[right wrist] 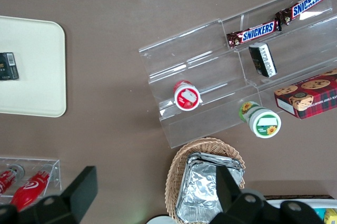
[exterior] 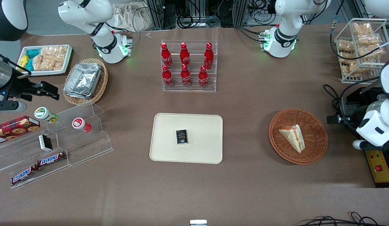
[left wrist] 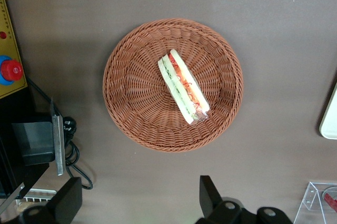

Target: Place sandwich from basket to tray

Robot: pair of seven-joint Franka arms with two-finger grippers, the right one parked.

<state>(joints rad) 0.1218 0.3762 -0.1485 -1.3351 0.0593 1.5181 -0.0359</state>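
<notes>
The sandwich (exterior: 293,136) (left wrist: 183,86), a white-bread wedge with red-orange and green filling, lies inside the round reddish-brown basket (exterior: 320,138) (left wrist: 131,103). The cream tray (exterior: 169,150) (left wrist: 330,118) (right wrist: 31,39) sits flat at the table's middle, beside the basket toward the parked arm's end. A small black box (exterior: 181,137) rests on it. My gripper (left wrist: 139,198) hangs high over bare table just off the basket's rim, toward the working arm's end. It is open, with nothing between its fingers (left wrist: 210,192). Its white wrist (exterior: 375,131) shows in the front view.
A yellow control box with a red button (exterior: 379,166) (left wrist: 8,71) and loose cables (exterior: 334,94) lie by the working arm. An acrylic rack of red bottles (exterior: 188,67) stands farther from the front camera than the tray. A stepped acrylic snack stand (exterior: 56,147) sits toward the parked arm's end.
</notes>
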